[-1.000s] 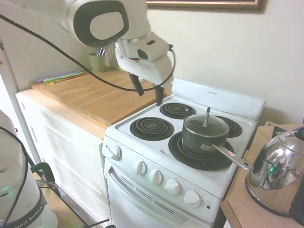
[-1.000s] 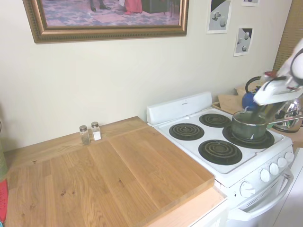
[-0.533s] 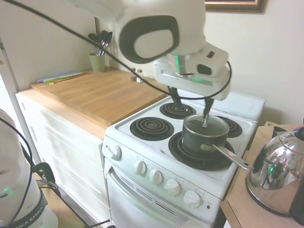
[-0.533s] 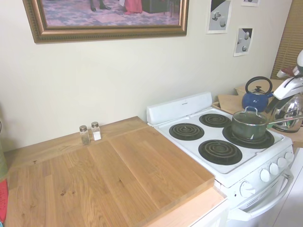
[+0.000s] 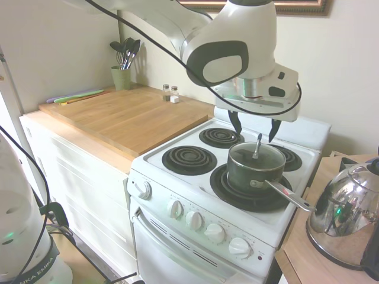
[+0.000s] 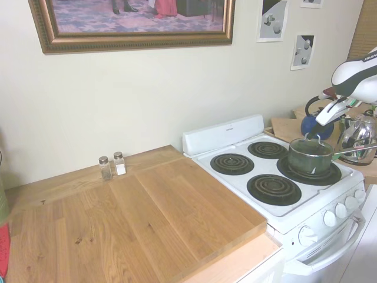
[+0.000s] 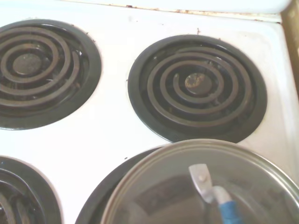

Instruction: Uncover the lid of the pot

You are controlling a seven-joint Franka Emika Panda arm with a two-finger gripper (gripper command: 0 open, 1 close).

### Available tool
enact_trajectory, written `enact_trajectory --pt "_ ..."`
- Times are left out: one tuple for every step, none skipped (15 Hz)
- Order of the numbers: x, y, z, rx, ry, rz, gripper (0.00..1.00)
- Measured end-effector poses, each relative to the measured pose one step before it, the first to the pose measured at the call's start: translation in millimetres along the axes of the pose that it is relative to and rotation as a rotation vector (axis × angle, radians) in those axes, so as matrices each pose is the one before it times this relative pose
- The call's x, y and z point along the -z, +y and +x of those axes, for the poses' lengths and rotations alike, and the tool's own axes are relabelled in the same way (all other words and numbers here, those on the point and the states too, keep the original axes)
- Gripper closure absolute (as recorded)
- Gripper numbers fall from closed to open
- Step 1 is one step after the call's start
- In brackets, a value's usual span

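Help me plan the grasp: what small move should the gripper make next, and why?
Probably lower straight down over the knob. The gripper is open and hangs just above the lid, which sits closed on the pot; the knob rises toward the gap between the fingers but isn't yet enclosed.

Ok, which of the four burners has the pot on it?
The front burner nearest the chrome kettle. The pot, lid on, covers it; the other three coils are bare.
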State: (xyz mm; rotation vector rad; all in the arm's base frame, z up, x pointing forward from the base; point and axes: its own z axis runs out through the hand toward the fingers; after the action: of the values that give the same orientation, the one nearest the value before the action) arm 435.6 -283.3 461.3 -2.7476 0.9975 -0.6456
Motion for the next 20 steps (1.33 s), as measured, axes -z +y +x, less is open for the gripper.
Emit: enact_trajectory --pt "-3.09 3.14 0.2 0.00306 -0.0081 0.00174 1.0" --pt "-3.07 1.23 0.94 0.00068 -0.00514 0.0042 1.0" --pt "-2.46 0.22 2.26 0.00359 -0.00164 0.00491 1.0" --pt "-2.46 0.47 3.21 0.00179 -0.00082 0.00188 1.0" --pt "-2.63 0.38 2.95 0.00117 -0.00161 0.00139 1.0" --pt "-2.24 0.36 3.25 0.00033 -0.00358 0.00131 1.0" --pt "-2.57 0.08 3.55 -0.00015 -0.00602 0.00095 1.0" --pt "-2.63 -0.01 3.85 0.00116 -0.00262 0.00103 1.0" --pt "-3.47 0.43 2.79 0.00165 -0.00251 -0.00011 1.0" --pt "-3.26 -0.18 1.73 0.00216 -0.00267 -0.00082 1.0" --pt "-2.38 -0.76 0.24 0.0024 -0.00306 0.00026 1.0" --pt "-1.08 -1.3 -0.3 0.00272 -0.00164 0.00148 1.0" --pt "-0.35 -1.17 -0.2 0.00288 -0.00065 0.00091 1.0" --pt "-0.38 -0.86 -0.27 0.00238 -0.00078 0.00098 1.0" --pt "-0.45 -0.48 -0.39 0.00132 -0.00068 0.00246 1.0" --pt "-0.6 -0.41 -0.57 0.00175 -0.00109 0.00281 1.0" --pt "-0.27 -0.53 -0.24 0.00352 -0.00031 0.00134 1.0" --pt "-0.12 0.32 -0.09 0.00204 0.0024 0.00161 1.0" --pt "-0.01 1.43 -0.43 -0.00116 0.00331 0.00276 1.0" --pt "0.61 1.79 -1.53 -0.00135 0.00243 0.00116 1.0"
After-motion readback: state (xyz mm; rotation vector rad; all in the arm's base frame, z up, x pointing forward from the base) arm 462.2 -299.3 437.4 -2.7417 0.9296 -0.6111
